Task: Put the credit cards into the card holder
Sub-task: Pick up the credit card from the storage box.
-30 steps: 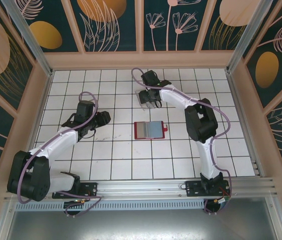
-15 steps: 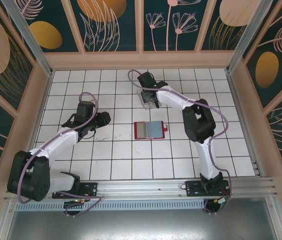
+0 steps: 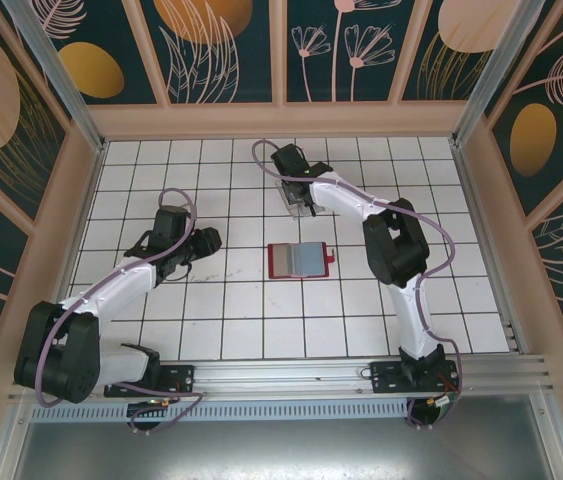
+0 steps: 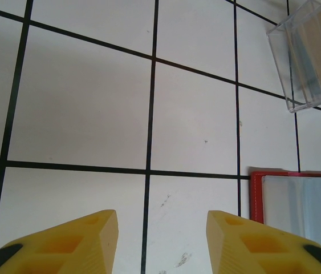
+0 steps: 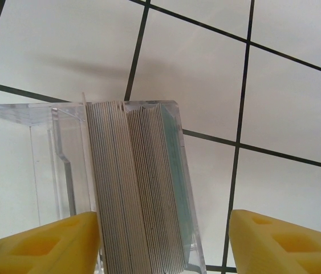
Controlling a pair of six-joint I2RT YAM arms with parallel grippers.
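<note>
Right wrist view looks down into the clear case (image 5: 63, 148), where the credit cards (image 5: 137, 188) stand on edge in a tight stack, with teal ones at one end. The right hand (image 5: 164, 220) is spread wide and grips nothing, one yellow finger on each side of the stack. That straddling pose looks meant to let it come down around the upright stack and pinch a card by its faces. One finger sits just beside the stack, though contact cannot be told. From the top view, the case stands toward the far side of the counter (image 3: 261, 320). The card holder (image 3: 301, 260) lies near the middle, apart from the case. It is opened flat with its grey pockets facing up and its closing tab (image 3: 332, 260) pointing right, presumably so cards can be slid straight in. The left hand (image 4: 161, 222) hovers low over bare tiles to the left of the holder, its fingers parted and empty. Its own camera catches the holder's red edge at lower right and the case at upper right. That position would suit steadying the holder once a card arrives. No card can be made out in the pockets, so the job appears to be at its first pick.
</note>
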